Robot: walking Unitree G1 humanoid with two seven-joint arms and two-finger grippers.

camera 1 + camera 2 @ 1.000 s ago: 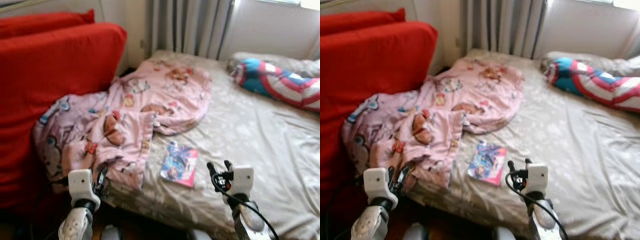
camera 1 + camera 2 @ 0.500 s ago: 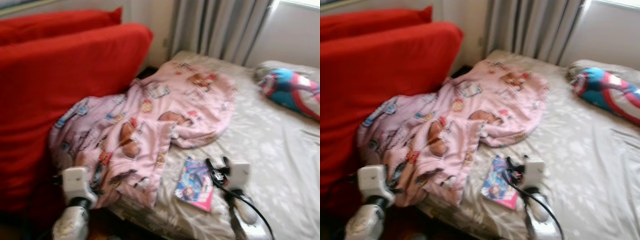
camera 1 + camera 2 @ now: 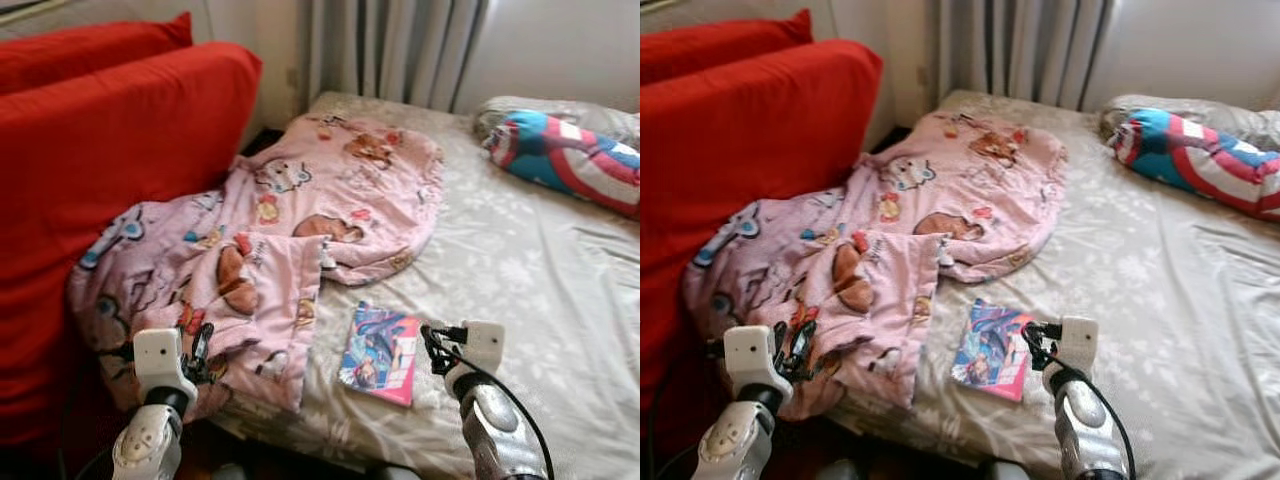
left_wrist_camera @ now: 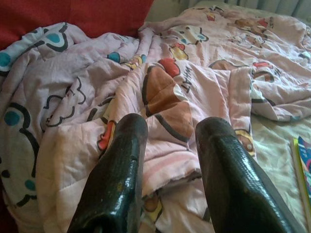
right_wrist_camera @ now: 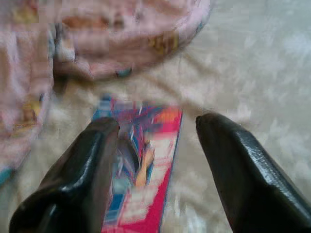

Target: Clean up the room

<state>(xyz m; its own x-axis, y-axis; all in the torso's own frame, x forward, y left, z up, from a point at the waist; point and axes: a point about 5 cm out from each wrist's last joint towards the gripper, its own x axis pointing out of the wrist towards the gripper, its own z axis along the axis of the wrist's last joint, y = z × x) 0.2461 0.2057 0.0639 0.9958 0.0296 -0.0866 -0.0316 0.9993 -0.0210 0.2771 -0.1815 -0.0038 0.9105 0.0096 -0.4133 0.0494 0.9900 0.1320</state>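
Book (image 3: 380, 352) lies flat on the bed (image 3: 540, 270), near edge, just right of the pink blanket's (image 3: 300, 220) folded corner, not touching it as far as can be told. Right pincer (image 3: 432, 338) hovers just right of the book w/ fingers spread, holding nothing; in its wrist view the book sits between and beyond the two tips. Left pincer (image 3: 203, 350) is also spread and empty, low at the near-left, over the blanket where it drapes off the bed toward the red sofa (image 3: 120, 130).

Handling, as a guess: book is thin, light, probably a glossy cover so slippery; lying flat on a soft sheet it gives no lip to get under. Best hold is likely the right long edge or near-right corner, pressing into the mattress to tip it up. Blanket is soft, bulky, will drag.

Room: bed is open to the right and far side up to the striped pillow (image 3: 570, 160); near edge of bed is close, so the book could slide off that way
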